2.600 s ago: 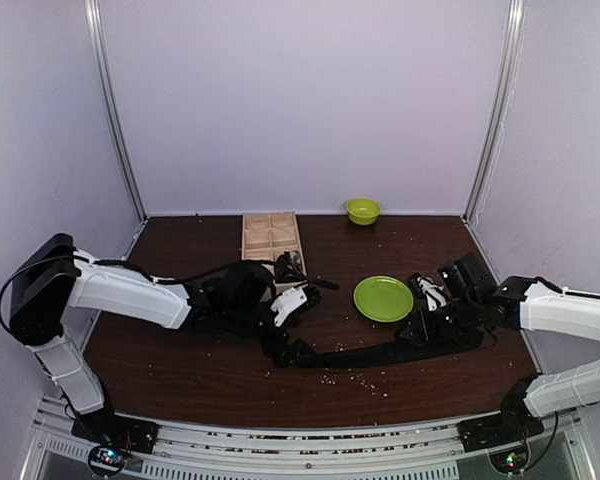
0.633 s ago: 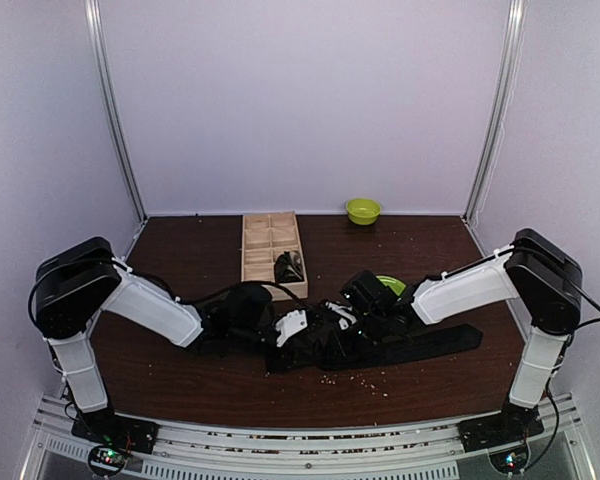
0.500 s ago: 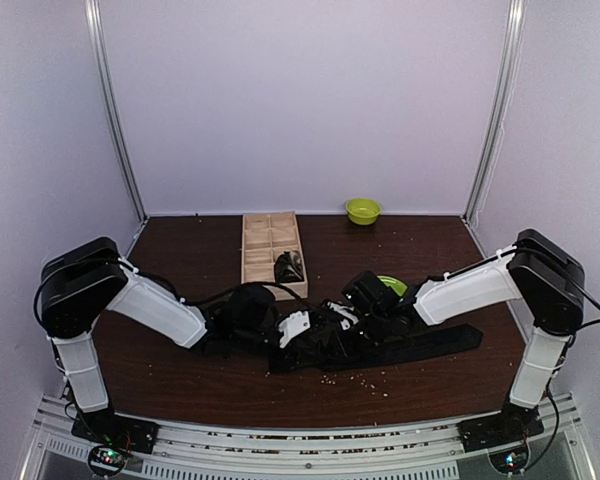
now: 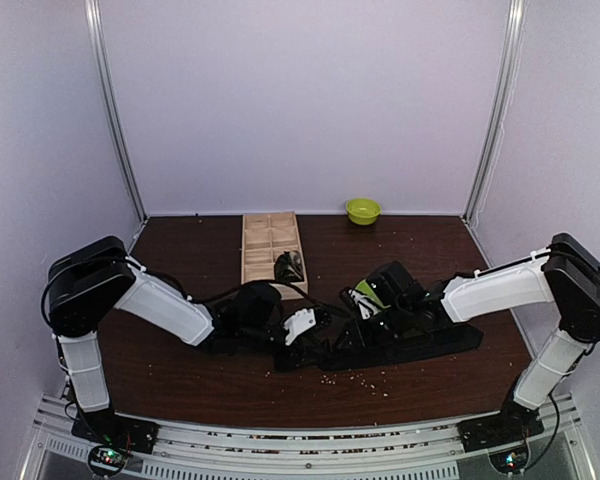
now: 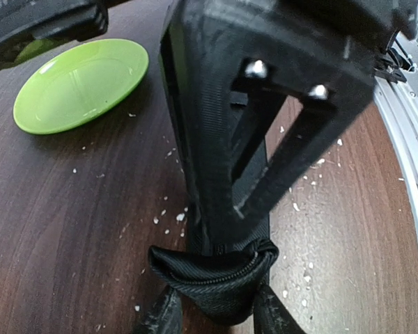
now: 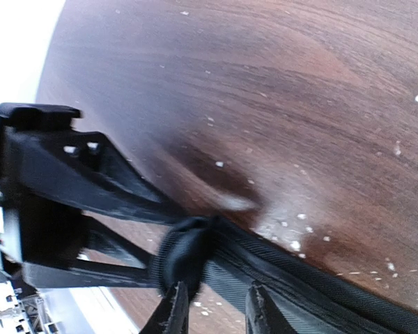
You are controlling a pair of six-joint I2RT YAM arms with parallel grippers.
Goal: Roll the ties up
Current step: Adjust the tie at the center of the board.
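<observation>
A black tie (image 4: pixel 430 343) lies across the dark table, its left end rolled into a small bundle (image 5: pixel 212 275). My left gripper (image 5: pixel 216 306) is shut on that bundle, a finger pressing each side. My right gripper (image 4: pixel 345 330) faces it from the right. In the right wrist view its fingers (image 6: pixel 171 309) stand apart over the flat strip, beside the roll (image 6: pixel 184 250), so my right gripper (image 6: pixel 212 296) is open. A second rolled dark tie (image 4: pixel 288 265) sits in a compartment of the wooden tray (image 4: pixel 265 240).
A green plate (image 5: pixel 80 83) lies just behind the grippers, mostly hidden in the top view. A small green bowl (image 4: pixel 362 210) stands at the back wall. White crumbs (image 4: pixel 355 378) are scattered on the table near the front.
My right gripper's jaws have come apart and let go of the tie, and the right arm has drawn back a little to the right. The left gripper keeps its hold on the roll.
</observation>
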